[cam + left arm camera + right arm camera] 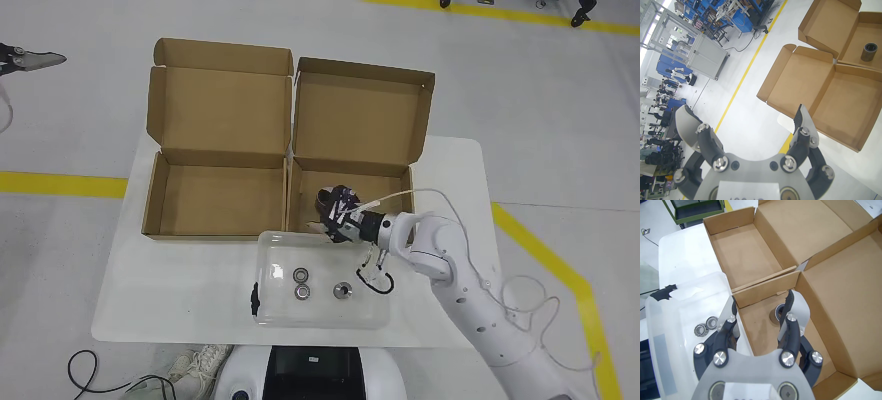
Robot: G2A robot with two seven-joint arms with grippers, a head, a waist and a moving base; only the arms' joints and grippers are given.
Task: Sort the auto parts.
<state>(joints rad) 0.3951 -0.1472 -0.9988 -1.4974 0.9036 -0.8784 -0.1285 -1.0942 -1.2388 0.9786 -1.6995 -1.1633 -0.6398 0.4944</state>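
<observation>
Hovering over the near wall of the right box, our right gripper holds its jaws wide and empty. The dark sleeve sits on the box floor just beyond them. Our left gripper, jaws also wide, hangs above the floor left of the white desk. Bearings lie in the clear bin at the near edge.

Surroundings: table, floor markings, workshop furniture.
White rounded-corner table on pale grey floor; yellow painted floor stripe running up to its side; black cable on floor near one corner; grey metal-framed cabinet, blue workbenches and green metal trolley farther off.
</observation>
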